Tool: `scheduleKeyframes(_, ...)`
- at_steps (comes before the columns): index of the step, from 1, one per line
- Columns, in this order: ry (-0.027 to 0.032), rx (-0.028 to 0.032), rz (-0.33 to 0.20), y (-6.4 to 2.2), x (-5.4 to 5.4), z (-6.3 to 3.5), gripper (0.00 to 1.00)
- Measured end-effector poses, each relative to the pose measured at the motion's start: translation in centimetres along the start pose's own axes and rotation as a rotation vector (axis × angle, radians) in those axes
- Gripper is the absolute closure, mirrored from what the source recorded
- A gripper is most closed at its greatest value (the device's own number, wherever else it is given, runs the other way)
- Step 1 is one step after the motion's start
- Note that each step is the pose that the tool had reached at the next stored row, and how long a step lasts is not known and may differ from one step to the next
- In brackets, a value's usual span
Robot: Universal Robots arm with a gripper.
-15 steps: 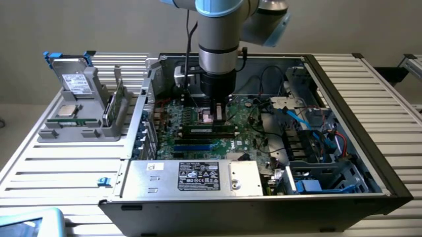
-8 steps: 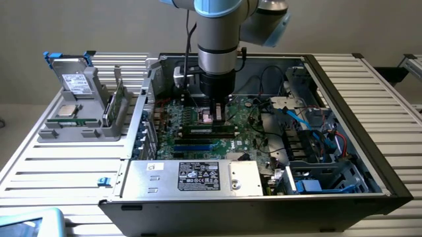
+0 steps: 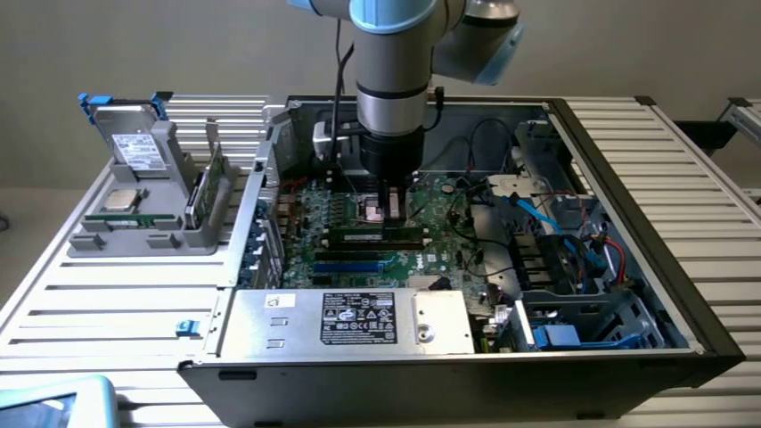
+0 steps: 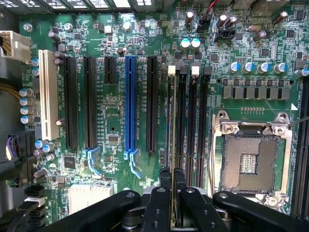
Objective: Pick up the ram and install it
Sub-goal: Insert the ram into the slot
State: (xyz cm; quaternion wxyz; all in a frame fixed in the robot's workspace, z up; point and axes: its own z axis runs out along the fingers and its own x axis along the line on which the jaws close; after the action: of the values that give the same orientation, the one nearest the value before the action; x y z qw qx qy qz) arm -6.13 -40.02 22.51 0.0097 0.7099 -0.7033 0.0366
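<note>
Gripper point(image 3: 383, 214) down inside the open case point(image 3: 618, 160), pinching the ram point(image 3: 374, 235) over the memory slots point(image 4: 193, 121).

Wrist view: the fingers point(image 4: 179, 181) are drawn close together on the ram point(image 4: 172, 121), which shows edge-on as a thin line running out from between them, straight along the outermost black slot, the one nearest the long expansion slots, with a white clip at its far end. Whether the stick is seated or just above the slot cannot be told. The board point(image 4: 116, 101) lies flat below, with the bare socket point(image 4: 251, 162) on the other side of the memory slots. Exterior view: the arm comes straight down, the ram lying long and level under the fingers. A grey holder point(image 3: 131, 241) sits outside the case at that view's left.
</note>
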Motion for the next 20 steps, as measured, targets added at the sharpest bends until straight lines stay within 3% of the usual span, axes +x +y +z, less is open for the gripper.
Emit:
scheduleKeyframes(9, 0.0002, -0.0001, 0.000, 0.01, 0.0, 0.15, 0.86)
scheduleKeyframes(13, -0.0001, 0.0000, 0.000, 0.01, 0.0, 0.11, 0.78)
scheduleKeyframes(20, 0.0004, 0.0000, 0.000, -0.93, 0.1, -1.43, 0.78)
